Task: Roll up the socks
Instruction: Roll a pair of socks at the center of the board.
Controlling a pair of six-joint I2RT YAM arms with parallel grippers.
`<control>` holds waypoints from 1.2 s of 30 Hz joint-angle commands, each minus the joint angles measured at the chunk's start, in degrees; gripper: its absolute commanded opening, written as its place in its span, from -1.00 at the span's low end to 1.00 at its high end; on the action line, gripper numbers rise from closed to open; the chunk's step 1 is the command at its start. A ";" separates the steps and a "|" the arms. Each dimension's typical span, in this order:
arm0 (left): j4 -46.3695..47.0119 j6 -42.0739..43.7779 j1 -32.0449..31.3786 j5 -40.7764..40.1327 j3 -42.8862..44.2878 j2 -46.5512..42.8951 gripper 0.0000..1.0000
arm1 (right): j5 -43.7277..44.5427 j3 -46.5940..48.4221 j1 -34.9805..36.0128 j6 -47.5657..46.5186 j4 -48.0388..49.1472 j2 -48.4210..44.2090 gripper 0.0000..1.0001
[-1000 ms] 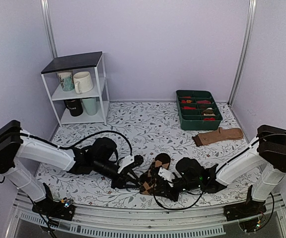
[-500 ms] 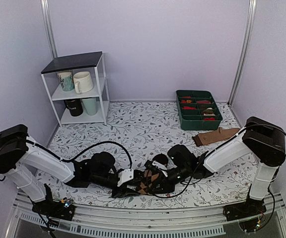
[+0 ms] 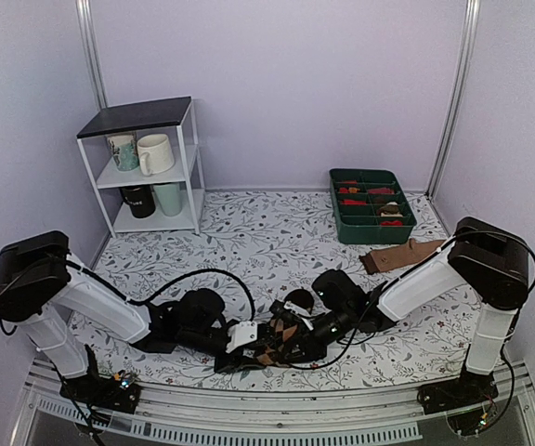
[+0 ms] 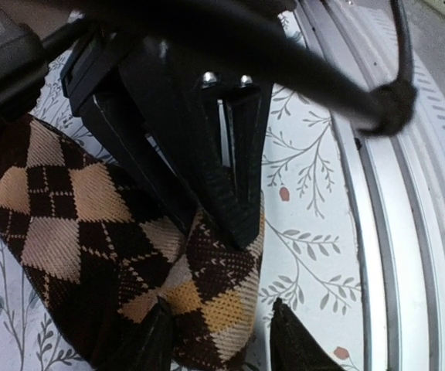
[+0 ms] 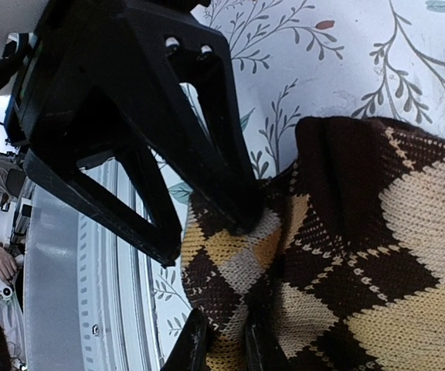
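The socks [image 3: 283, 327] are dark brown with tan-orange argyle and lie bunched near the table's front edge, one dark end [image 3: 298, 299] pointing away. My left gripper [image 3: 252, 346] is open and straddles the socks' near end [image 4: 207, 301]: one finger [image 4: 159, 340] rests on the knit, the other [image 4: 293, 344] on the cloth beside it. My right gripper [image 3: 292, 336] faces it from the right and is shut on a fold of the socks [image 5: 230, 270], its fingers [image 5: 194, 346] close together. The two grippers almost touch.
A plain tan sock [image 3: 407, 253] lies at the right. A green divided tray [image 3: 342, 228] with small red bundles stands behind it. A white shelf [image 3: 147, 167] with mugs stands at the back left. The metal rail [image 3: 277, 409] runs just in front of the grippers.
My right gripper has turned almost in place, and the socks are still bunched. My left gripper has come down a little.
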 commanded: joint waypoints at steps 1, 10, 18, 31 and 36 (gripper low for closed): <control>-2.60 0.18 -1.26 -0.30 1.84 2.56 -0.16 | 1.64 -2.86 0.69 -0.30 -13.43 4.78 -0.79; -8.56 -1.79 -1.24 1.58 5.95 6.65 -1.00 | 1.58 -2.25 0.02 -0.87 -13.86 3.60 -0.73; -9.84 -12.47 2.36 8.48 6.58 6.47 -1.00 | 18.75 -9.73 -1.31 0.68 0.88 -13.21 -0.22; -21.06 -23.17 8.67 21.63 12.01 14.33 -1.00 | 30.34 -20.97 8.43 -18.44 19.66 -22.96 -0.07; -22.46 -24.22 9.90 23.41 12.38 15.74 -1.00 | 35.02 -17.70 12.79 -24.09 17.81 -17.99 0.06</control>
